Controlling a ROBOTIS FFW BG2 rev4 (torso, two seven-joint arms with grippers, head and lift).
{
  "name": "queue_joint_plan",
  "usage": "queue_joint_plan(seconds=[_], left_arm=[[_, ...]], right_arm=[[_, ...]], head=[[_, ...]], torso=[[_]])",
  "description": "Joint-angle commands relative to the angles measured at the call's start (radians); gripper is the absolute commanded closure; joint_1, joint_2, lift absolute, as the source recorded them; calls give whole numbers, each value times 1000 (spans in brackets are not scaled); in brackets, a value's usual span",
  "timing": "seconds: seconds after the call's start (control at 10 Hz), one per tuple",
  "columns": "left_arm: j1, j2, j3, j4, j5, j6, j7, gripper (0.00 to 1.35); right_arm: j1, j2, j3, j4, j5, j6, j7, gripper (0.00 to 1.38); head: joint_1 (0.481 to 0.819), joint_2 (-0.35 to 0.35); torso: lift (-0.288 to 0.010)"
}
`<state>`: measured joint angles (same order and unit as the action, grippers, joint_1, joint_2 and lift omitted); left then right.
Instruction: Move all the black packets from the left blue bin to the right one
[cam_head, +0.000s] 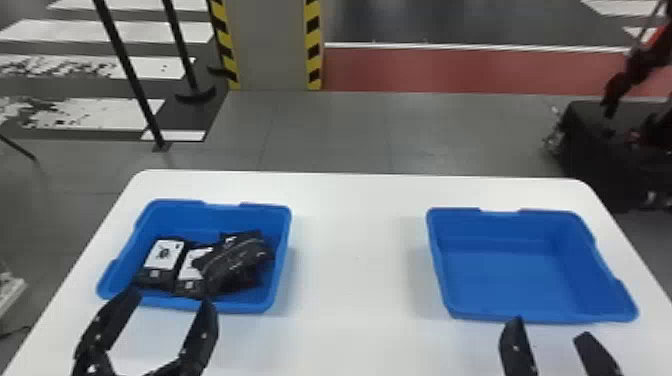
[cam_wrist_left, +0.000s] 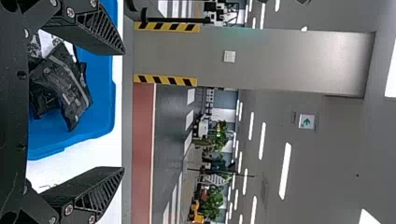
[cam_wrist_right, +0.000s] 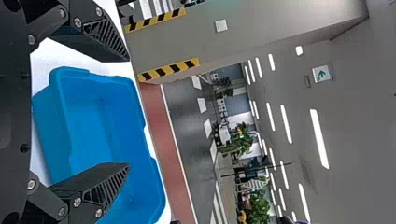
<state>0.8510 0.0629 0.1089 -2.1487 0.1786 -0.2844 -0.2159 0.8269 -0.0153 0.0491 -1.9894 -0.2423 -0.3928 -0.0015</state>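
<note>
My left gripper (cam_head: 172, 297) stands open at the near edge of the left blue bin (cam_head: 200, 302), with nothing between its fingers. Several black packets (cam_head: 235, 262) lie in that bin, some with white labels, overlapping toward its right side. In the left wrist view the open left gripper (cam_wrist_left: 123, 110) has the packets (cam_wrist_left: 65, 88) and bin (cam_wrist_left: 100, 116) beyond it. My right gripper (cam_head: 550, 327) is open just in front of the right blue bin (cam_head: 505, 280), which holds no packets. The right wrist view has the open right gripper (cam_wrist_right: 129, 113) with the right bin (cam_wrist_right: 93, 126) beyond.
Both bins stand on a white table (cam_head: 357, 260), with a wide stretch of tabletop between them. Behind the table are a grey pillar (cam_head: 270, 45) with striped edges, black posts at the left and a dark object (cam_head: 600, 145) on the floor at the right.
</note>
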Motion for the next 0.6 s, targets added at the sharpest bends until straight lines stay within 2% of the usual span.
queue_joint_plan(seconds=[0.0,0.5], left_arm=[[-2,0,-2,0,-1,2,0,154],[-2,0,-2,0,5,14,0,154]], right_arm=[[3,0,0,0,-2,0,0,236],[0,0,2,3,-6,0,2,236]], head=[[695,25],[695,24]], torso=[[-110],[-110]])
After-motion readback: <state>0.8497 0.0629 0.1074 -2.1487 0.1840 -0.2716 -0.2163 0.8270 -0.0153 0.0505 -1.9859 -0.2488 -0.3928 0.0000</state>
